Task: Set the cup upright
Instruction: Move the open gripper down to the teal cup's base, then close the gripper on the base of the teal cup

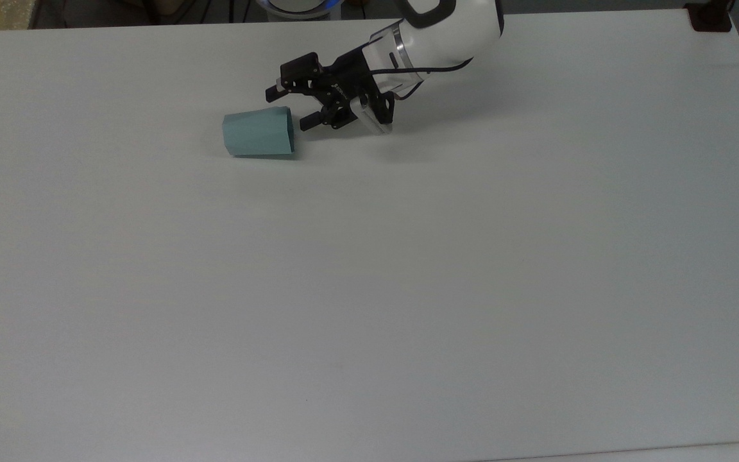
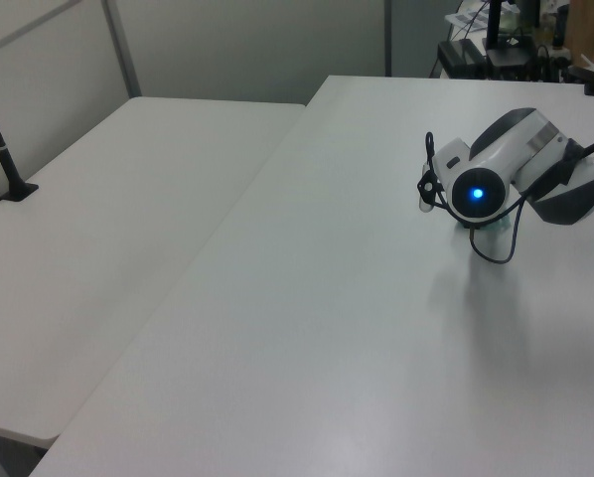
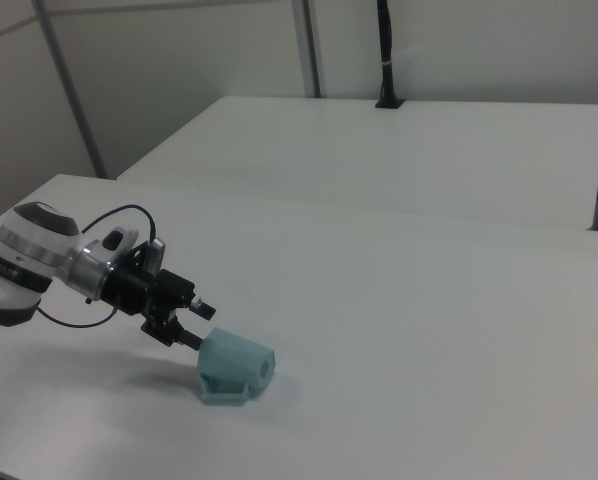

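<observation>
While the cup (image 1: 258,131) lies on its side on the table (image 1: 408,289), mouth toward the top view's right, your gripper (image 1: 287,108) sits spread wide at that rim, so slide in level and straddle the wall before you pinch.

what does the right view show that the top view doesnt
Right view alone: a second white table behind, a black post at its far edge, and the narrow base end of the cup. Top view alone: the whole white tabletop from above. Both: the small pale teal faceted plastic cup lying on its side, and the open black two-finger gripper at its wide rim end.
</observation>
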